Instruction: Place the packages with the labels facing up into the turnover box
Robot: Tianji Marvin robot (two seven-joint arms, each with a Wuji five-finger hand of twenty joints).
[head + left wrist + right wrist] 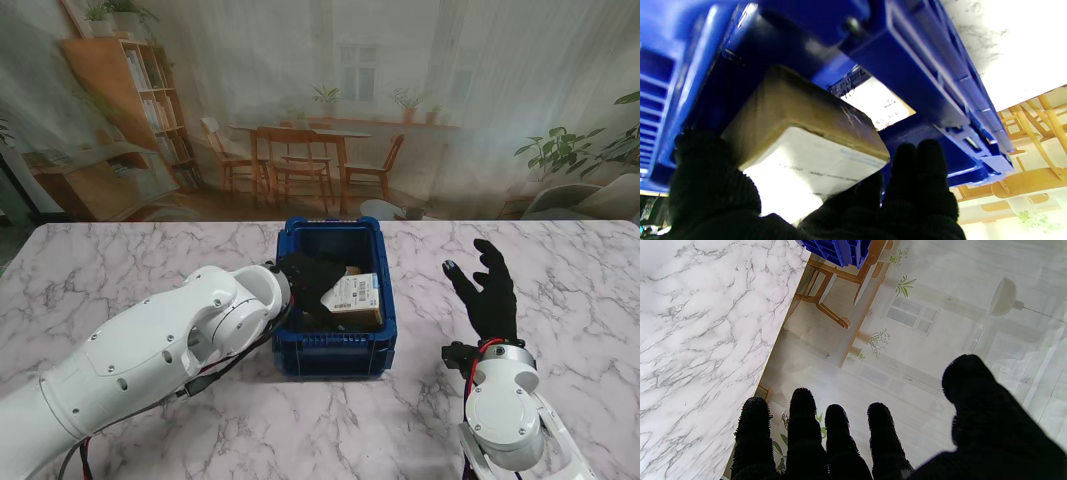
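Over the box (336, 352), my left hand (308, 277) reaches inside with a package (796, 140) held between thumb and fingers, its white label side toward my palm in the wrist view. A second package (354, 294) already lies in the box with its label up, just beside my hand on the right. To do this step well, I judge I should lower the held package until it rests flat on the box floor, label up, before I loosen my fingers, so it cannot tip against the wall. Room inside the box is tight: the left wall is close to my hand and the other package fills the right part. Right of the box, my right hand (491, 290) hovers spread and holding nothing above the table (120, 260).
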